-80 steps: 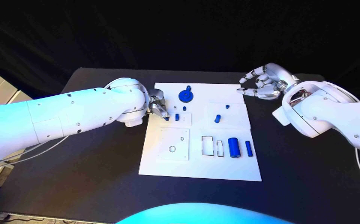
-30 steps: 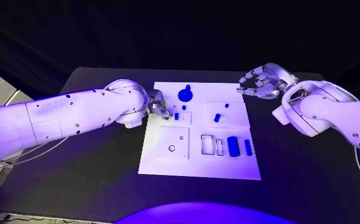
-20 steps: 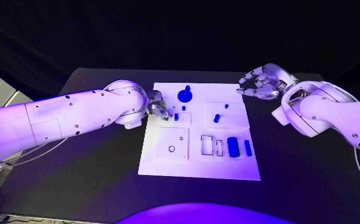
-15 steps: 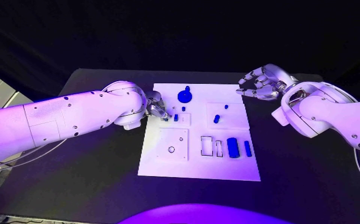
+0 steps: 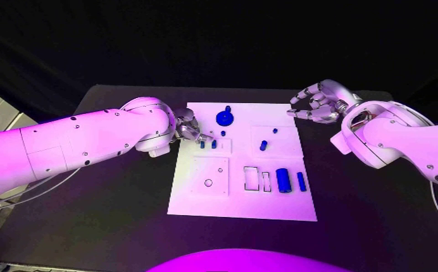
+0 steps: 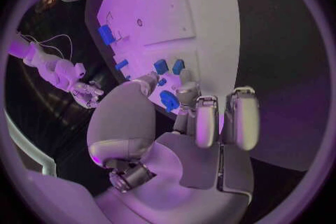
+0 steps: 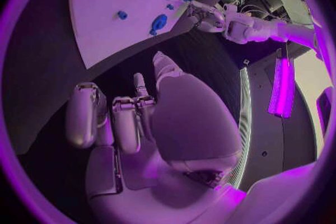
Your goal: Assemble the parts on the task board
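The left hand (image 5: 188, 128) sits at the near-left edge of the task board (image 5: 239, 205), its fingertips hovering above a small blue peg (image 5: 202, 145), holding nothing. Just beyond its fingers stands the round blue gear (image 5: 225, 117). The right hand (image 5: 316, 105) hovers off the board's far-right corner above the worktop (image 5: 109, 209), fingers curled in on nothing

White task board (image 5: 239, 205) flat mid-table — blue parts (image 5: 283, 179) scattered on it, some standing upright.
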Controlling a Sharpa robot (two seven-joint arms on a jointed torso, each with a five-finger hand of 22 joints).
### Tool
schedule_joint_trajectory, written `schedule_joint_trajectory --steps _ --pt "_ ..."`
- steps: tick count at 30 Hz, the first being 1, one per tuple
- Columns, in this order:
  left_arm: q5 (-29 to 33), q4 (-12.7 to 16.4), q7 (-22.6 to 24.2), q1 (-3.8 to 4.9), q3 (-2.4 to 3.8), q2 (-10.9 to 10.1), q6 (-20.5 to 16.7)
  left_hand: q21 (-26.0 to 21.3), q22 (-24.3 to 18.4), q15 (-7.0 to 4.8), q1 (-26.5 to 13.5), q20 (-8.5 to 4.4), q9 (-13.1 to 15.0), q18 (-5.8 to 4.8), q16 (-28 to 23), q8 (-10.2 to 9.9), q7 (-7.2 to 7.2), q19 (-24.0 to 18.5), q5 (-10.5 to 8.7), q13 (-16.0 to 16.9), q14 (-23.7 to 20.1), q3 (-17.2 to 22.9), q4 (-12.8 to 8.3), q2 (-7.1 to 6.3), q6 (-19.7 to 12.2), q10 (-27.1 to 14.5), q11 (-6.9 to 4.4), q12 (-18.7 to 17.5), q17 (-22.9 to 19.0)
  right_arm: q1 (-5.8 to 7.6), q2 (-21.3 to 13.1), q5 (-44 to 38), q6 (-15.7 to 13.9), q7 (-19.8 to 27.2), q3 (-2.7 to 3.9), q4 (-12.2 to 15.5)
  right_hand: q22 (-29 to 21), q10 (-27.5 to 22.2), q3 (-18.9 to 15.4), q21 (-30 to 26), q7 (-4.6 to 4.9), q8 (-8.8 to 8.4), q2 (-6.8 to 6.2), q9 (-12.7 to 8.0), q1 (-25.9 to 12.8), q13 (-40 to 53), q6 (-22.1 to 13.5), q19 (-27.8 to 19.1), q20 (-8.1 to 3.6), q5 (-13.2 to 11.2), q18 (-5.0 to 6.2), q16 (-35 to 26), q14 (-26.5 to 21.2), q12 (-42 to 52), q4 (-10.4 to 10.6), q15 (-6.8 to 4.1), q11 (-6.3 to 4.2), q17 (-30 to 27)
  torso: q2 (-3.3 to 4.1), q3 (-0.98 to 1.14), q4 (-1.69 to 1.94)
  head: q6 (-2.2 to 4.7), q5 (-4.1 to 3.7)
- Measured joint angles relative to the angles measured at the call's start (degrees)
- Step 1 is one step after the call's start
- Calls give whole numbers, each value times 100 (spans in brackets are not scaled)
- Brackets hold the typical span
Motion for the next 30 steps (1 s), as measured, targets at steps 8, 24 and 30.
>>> schedule_joint_trajectory --steps 8,24,30 --pt "128 32 52 -1 67 -44 -110 -71 0 11 92 43 -36 0 0 -61 41 -44 0 -76 11 -443 8 226 -41 -60 18 -26 -1 -4 -1 0 -1 0 0 -2 0 0 0 0 0 0 0 -4 0 3 0 0 0 0 0 0 0 0 0 0 0 -1 3 1 2 14 -11" --pt "435 27 2183 -1 113 96 -1481 -3596 -3800 728 2317 622 -971 678 -3399 -586 604 -3247 0 -2779 -2917 1910 -578 -494 -1504 -2966 758 -2443 -2862 -13 -12 0 -10 25 0 -32 4 0 0 0 -21 23 0 -4 0 2 -21 0 0 0 0 0 0 0 0 0 0 -2 10 -2 0 90 -78" --pt "-67 -87 2800 -1 56 270 -1784 -3589 -3767 727 2394 622 -1393 676 -3403 -664 615 -3246 0 -3341 -2917 1835 -866 -564 -1385 -2973 765 -2964 -3171 -14 -11 0 -14 40 0 -33 4 0 0 0 -21 23 0 -4 0 2 -21 0 0 0 0 0 0 0 0 0 0 -2 10 -1 -2 104 -92"
